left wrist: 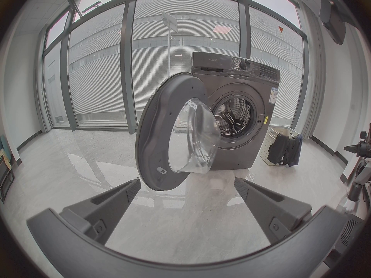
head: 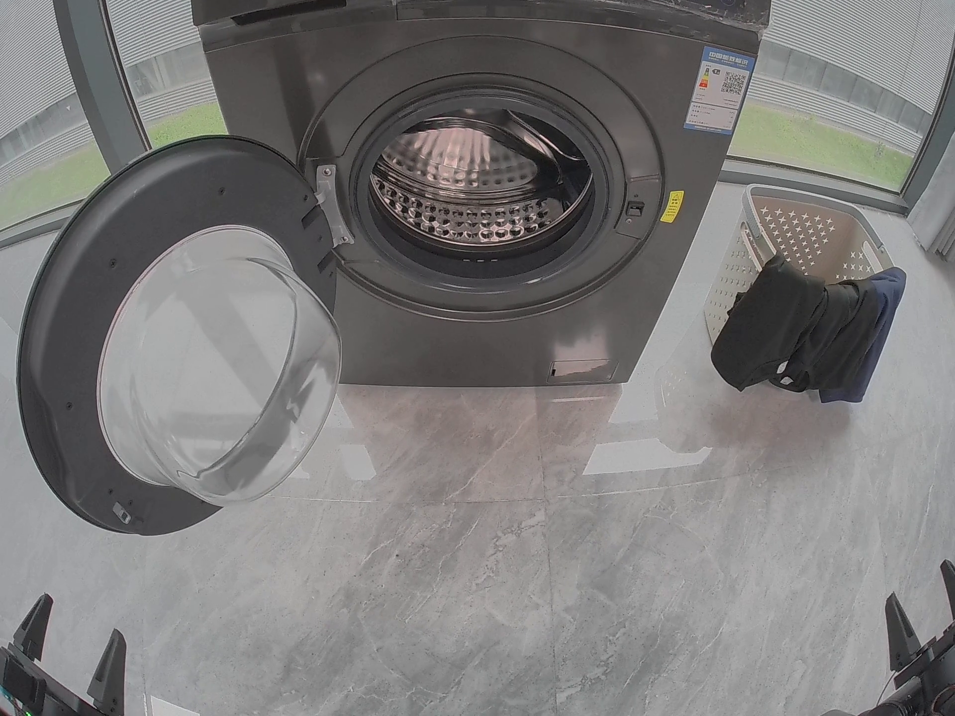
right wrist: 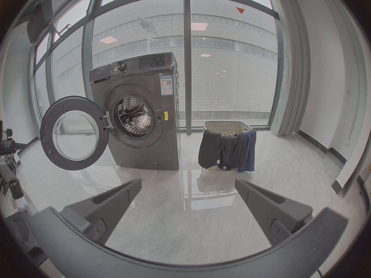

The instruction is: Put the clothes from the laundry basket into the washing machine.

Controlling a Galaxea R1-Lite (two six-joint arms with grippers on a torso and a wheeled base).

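A grey washing machine [head: 477,181] stands ahead with its round door [head: 179,335] swung wide to the left; the steel drum [head: 477,186] looks bare. To its right sits a white laundry basket [head: 806,226] with dark clothes [head: 796,330] and a navy piece draped over its front rim. The machine [right wrist: 135,112], the basket [right wrist: 226,127] and the clothes [right wrist: 226,151] also show in the right wrist view. My left gripper [head: 70,643] is open low at the left, far from the machine. My right gripper [head: 925,609] is open low at the right, well short of the basket. Both hold nothing.
Glossy grey marble floor [head: 517,569] lies between me and the machine. The open door [left wrist: 170,136] juts into the left side of the floor. Tall windows stand behind the machine and a white wall with a curtain [right wrist: 293,66] lies right of the basket.
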